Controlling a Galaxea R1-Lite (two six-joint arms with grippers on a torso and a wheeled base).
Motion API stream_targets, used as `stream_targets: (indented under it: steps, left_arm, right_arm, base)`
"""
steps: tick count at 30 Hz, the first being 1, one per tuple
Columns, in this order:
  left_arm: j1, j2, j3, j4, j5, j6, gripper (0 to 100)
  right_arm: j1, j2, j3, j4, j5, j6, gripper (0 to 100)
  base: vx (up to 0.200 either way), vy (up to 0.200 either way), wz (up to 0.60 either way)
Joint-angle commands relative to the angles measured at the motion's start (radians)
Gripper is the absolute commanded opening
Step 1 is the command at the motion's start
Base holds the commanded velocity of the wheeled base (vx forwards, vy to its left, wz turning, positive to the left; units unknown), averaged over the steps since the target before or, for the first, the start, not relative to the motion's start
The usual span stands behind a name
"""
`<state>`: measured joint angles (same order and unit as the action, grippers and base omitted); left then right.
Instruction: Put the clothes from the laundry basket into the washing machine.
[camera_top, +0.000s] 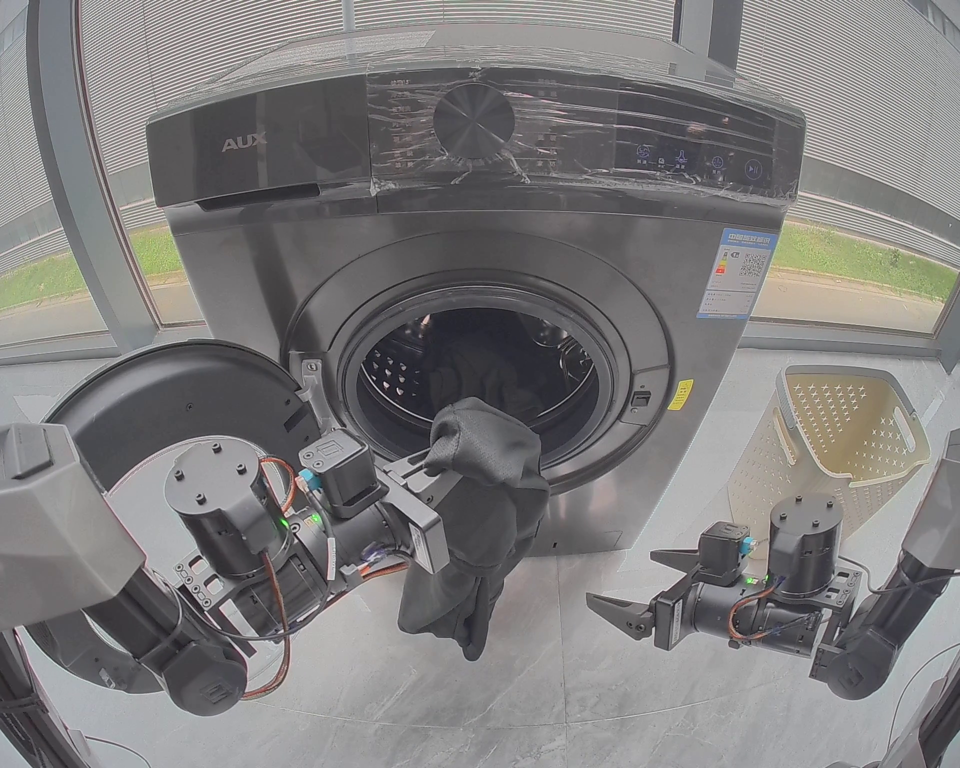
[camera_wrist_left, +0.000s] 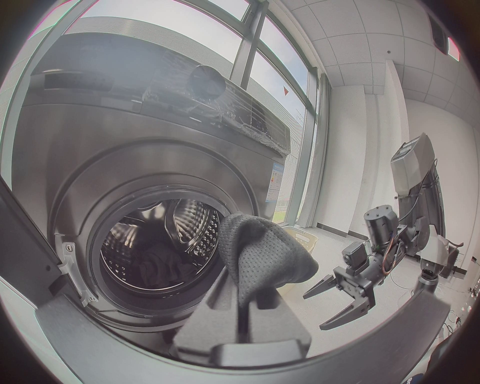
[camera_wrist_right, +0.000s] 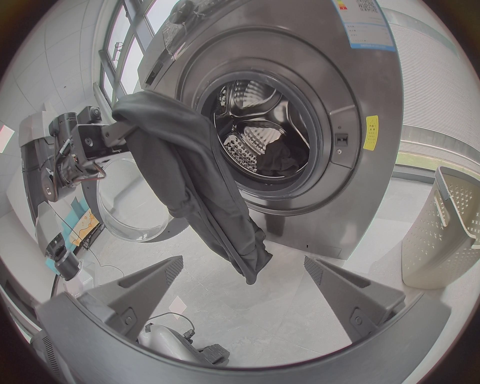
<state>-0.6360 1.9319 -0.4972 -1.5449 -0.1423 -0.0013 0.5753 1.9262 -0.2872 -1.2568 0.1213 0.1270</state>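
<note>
The left arm reaches in from the low left, past the open door (camera_top: 170, 400), toward the mouth of the washing machine (camera_top: 480, 220). The left gripper (camera_top: 435, 470) is clamped on a dark garment (camera_top: 490, 500), which hangs just before the drum's lower rim, long axis vertical, loose end toward the floor. More dark clothing (camera_top: 480, 370) lies in the drum. The right arm sits low, and the right gripper (camera_top: 620, 577) points leftward, spread wide and holding nothing. The laundry basket (camera_top: 850, 440) stands at the far right.

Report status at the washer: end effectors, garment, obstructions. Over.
Left end effector shut on dark garment, hanging before the washing machine opening. Right end effector open, empty. Door open, mouth unobstructed.
</note>
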Motion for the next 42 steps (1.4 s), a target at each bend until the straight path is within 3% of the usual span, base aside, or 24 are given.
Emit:
stream_targets:
  steps: [1, 7, 18, 26, 29, 30, 42]
  left_arm:
    - [-0.01, -0.045, 0.022, 0.0, 0.0, 0.0, 0]
    - [-0.013, -0.065, 0.031, 0.0, 0.0, -0.002, 0]
    - [-0.059, -0.071, 0.039, 0.0, 0.007, -0.006, 0]
    - [-0.079, -0.071, 0.046, 0.0, 0.012, -0.008, 0]
    - [-0.077, -0.07, 0.046, 0.0, 0.013, -0.008, 0]
    - [-0.073, -0.068, 0.046, 0.0, 0.013, -0.008, 0]
    - [-0.005, -0.03, 0.036, 0.0, 0.006, -0.009, 0]
  right_arm:
    - [-0.003, 0.131, -0.032, -0.049, 0.031, 0.0, 100]
    - [-0.022, 0.284, -0.102, -0.145, 0.087, 0.0, 100]
    - [-0.032, 0.455, -0.29, -0.207, 0.103, 0.002, 100]
    - [-0.022, 0.507, -0.394, -0.217, 0.186, 0.011, 100]
    - [-0.02, 0.522, -0.403, -0.254, 0.196, 0.011, 100]
    - [-0.02, 0.531, -0.405, -0.273, 0.195, 0.011, 0]
    - [-0.055, 0.392, -0.308, -0.291, 0.189, 0.006, 0]
  base:
    - [0.0, 0.0, 0.0]
    - [0.0, 0.0, 0.0]
    - [0.0, 0.0, 0.0]
    - [0.0, 0.0, 0.0]
    - [0.0, 0.0, 0.0]
    - [0.0, 0.0, 0.0]
    - [0.0, 0.0, 0.0]
